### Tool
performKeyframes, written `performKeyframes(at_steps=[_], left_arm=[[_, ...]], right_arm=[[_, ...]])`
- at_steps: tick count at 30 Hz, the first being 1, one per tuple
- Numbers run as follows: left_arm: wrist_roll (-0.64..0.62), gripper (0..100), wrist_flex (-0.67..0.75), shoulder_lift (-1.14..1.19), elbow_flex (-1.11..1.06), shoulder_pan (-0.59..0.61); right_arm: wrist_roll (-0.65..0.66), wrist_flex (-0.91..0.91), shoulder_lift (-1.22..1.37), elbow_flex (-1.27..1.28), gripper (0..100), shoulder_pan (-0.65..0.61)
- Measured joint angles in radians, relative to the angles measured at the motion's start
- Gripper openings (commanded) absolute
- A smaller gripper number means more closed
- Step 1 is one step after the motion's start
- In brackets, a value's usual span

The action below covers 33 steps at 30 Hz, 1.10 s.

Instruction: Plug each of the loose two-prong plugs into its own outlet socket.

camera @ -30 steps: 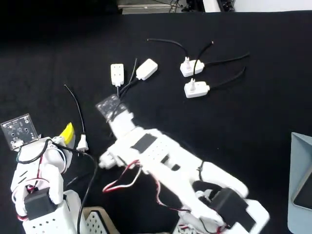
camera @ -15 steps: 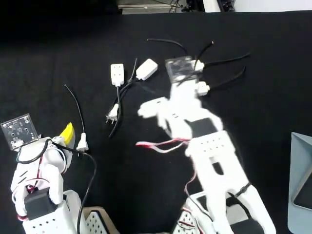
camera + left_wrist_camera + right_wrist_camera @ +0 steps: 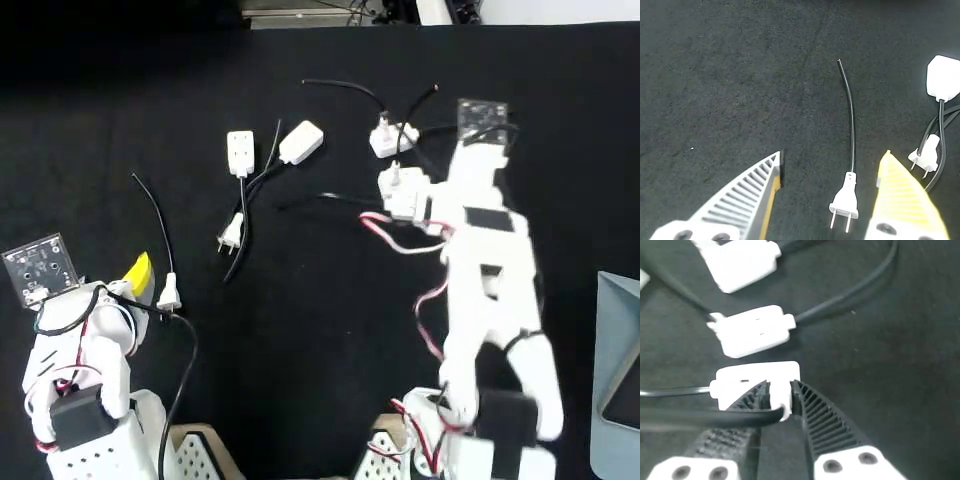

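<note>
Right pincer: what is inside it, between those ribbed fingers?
The right pincer grips a small white plug with its black cord trailing out. Its prongs are in a white outlet socket.

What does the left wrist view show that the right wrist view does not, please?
Left wrist view alone: the open left hand, one grey finger and one yellow, a loose white two-prong plug on a thin black cord, a second white plug and a white outlet socket. Right wrist view alone: the black-fingered right hand, closed on what looks like a small white plug end, at a white rectangular block, with a second white block and a third white block beyond. Both: the black table cover.
</note>
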<state>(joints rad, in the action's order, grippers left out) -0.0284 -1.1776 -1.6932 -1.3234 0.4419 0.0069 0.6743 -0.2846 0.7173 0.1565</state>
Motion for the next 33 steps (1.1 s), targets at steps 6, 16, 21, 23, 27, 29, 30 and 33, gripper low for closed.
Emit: performKeyframes(at_steps=[6, 16, 21, 23, 27, 29, 30, 33], left_arm=[[0.000, 31, 0.000, 0.000, 0.000, 0.000], [0.000, 31, 0.000, 0.000, 0.000, 0.000], [0.000, 31, 0.000, 0.000, 0.000, 0.000], [0.000, 31, 0.000, 0.000, 0.000, 0.008], [0.000, 31, 0.000, 0.000, 0.000, 0.048], [0.000, 31, 0.000, 0.000, 0.000, 0.051], [0.000, 31, 0.000, 0.000, 0.000, 0.054], [0.000, 31, 0.000, 0.000, 0.000, 0.061]], right_arm=[[-0.037, 0.126, 0.069, -0.127, 16.5, 0.026], [-0.071, 0.350, -0.097, -0.170, 16.6, -0.137], [-0.078, 0.385, -0.170, -0.183, 16.6, -0.356], [-0.097, 0.379, -0.167, -0.183, 16.6, -0.443], [-0.140, 0.279, -0.097, -0.183, 16.6, -0.578], [-0.146, 0.212, -0.044, -0.183, 14.6, -0.621], [-0.147, 0.173, -0.017, -0.183, 12.6, -0.640], [-0.147, 0.077, 0.074, -0.183, 8.3, -0.686]])
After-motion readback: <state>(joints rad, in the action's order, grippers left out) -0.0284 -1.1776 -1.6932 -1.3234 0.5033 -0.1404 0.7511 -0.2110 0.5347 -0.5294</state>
